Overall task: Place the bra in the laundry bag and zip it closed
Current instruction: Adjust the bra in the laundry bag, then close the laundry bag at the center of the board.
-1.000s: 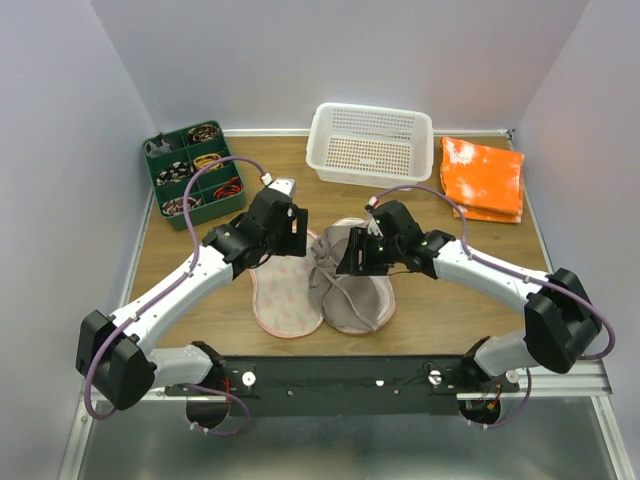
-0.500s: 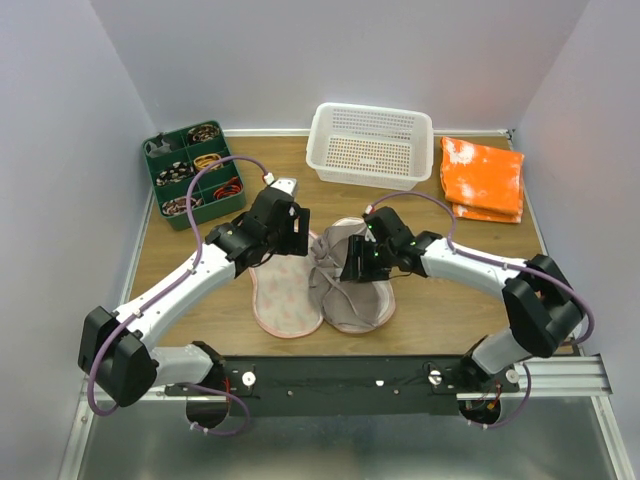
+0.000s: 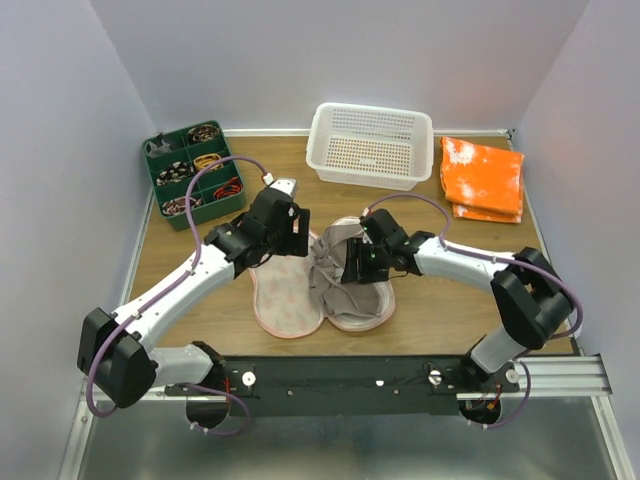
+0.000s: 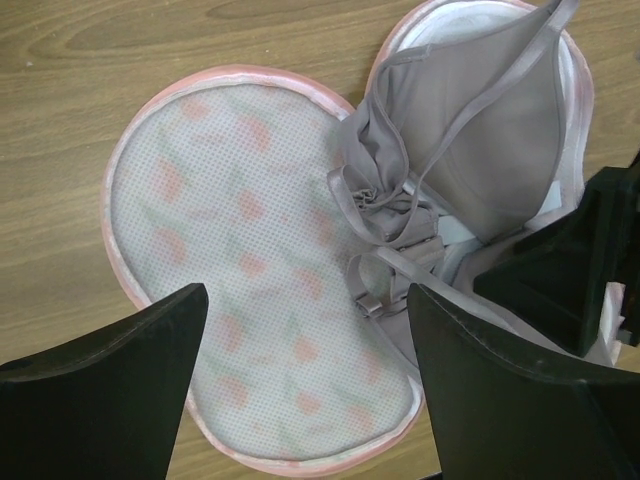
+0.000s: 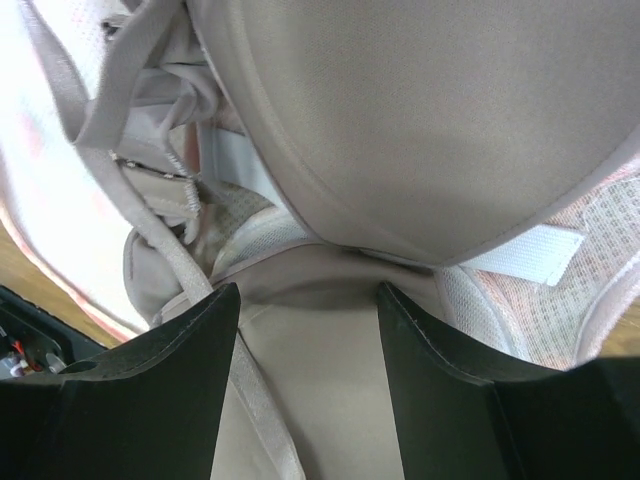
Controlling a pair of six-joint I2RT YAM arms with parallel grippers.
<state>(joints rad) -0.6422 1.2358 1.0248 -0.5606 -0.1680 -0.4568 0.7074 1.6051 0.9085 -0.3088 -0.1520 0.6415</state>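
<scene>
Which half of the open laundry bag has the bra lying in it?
The right half, on the side of the orange cloth: the bra lies bunched in it. The left half shows bare fruit-print lining.

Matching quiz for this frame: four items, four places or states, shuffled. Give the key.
1 bra
2 laundry bag
3 basket
4 orange cloth

A far right corner
B spread open flat, near centre
C far edge, middle
D lying on the right half of the open pouch

Pairs: 1-D, 2-B, 3-C, 4-A
</scene>
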